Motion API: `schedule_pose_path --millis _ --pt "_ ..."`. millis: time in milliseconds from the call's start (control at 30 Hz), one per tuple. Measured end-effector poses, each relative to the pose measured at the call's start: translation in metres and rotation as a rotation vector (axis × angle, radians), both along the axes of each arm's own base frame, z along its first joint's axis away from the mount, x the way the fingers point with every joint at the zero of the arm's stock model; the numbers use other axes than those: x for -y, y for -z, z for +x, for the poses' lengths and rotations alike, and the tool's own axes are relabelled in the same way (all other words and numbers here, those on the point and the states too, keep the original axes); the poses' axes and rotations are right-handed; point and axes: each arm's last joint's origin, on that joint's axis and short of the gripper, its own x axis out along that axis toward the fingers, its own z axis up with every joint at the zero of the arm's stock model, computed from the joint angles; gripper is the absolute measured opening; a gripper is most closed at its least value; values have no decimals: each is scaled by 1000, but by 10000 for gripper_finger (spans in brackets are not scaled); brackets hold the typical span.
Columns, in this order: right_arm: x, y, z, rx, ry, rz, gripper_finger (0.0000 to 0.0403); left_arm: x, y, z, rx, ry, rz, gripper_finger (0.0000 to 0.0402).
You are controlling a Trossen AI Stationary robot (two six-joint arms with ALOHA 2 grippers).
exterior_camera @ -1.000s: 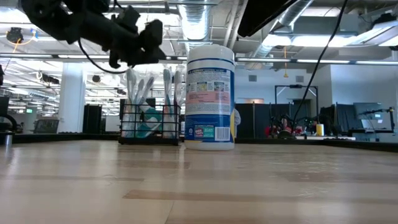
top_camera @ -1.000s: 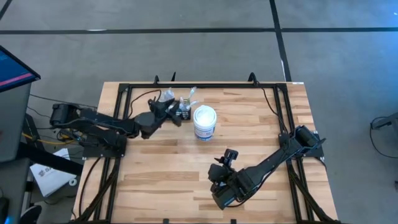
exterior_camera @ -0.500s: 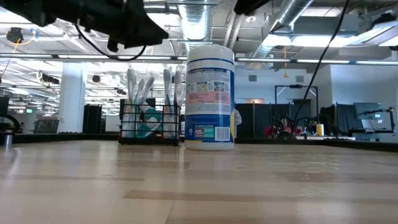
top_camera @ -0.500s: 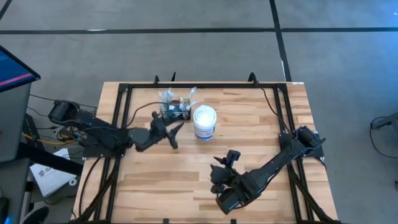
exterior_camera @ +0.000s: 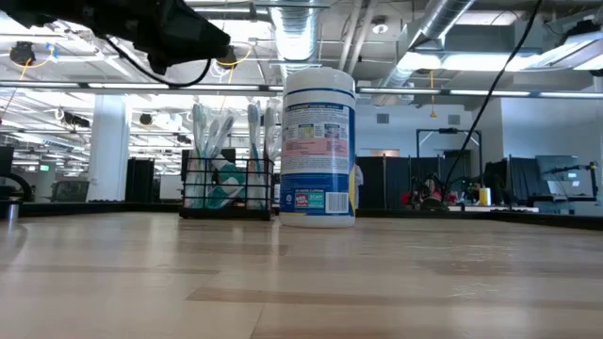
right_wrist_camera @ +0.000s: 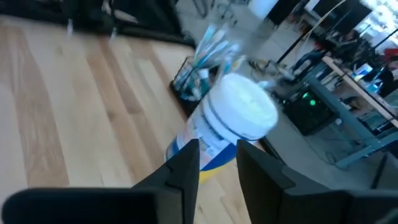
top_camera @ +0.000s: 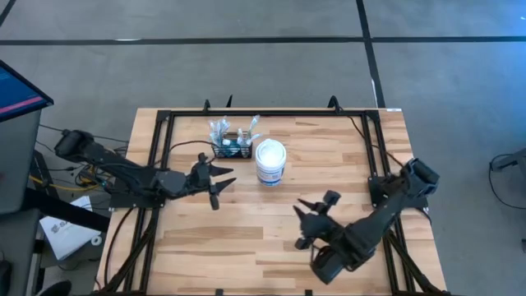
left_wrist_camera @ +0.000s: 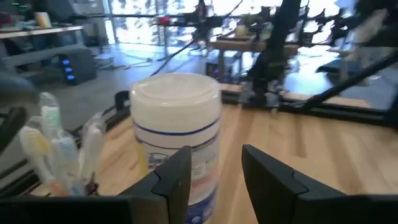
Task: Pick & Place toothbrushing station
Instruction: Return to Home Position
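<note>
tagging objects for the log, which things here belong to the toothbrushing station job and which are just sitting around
Job:
black mesh rack
toothbrushes standing in it
left gripper, open, near the rack
right gripper, open, farther off

Lying about:
round white lidded tub, beside the rack

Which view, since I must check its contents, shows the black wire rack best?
The low view: the rack stands side-on, unblocked, brushes upright inside. The high view shows it small from above; the wrist views show only part of it beside the tub.
</note>
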Motion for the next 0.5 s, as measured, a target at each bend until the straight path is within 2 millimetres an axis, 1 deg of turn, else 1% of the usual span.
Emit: schedule_pose_path --millis 67,233,400,500 --pt "3 -1 -13 42 -1 -8 94 -2 1 -8 16 27 -8 135" --pt "12 4 -52 163 -13 23 86 -7 3 -24 59 52 -39 135" --pt "25 14 -92 275 -50 65 86 -9 2 -33 94 93 -55 135" --pt "34 18 -113 372 -79 98 86 -9 2 -35 104 118 -61 135"
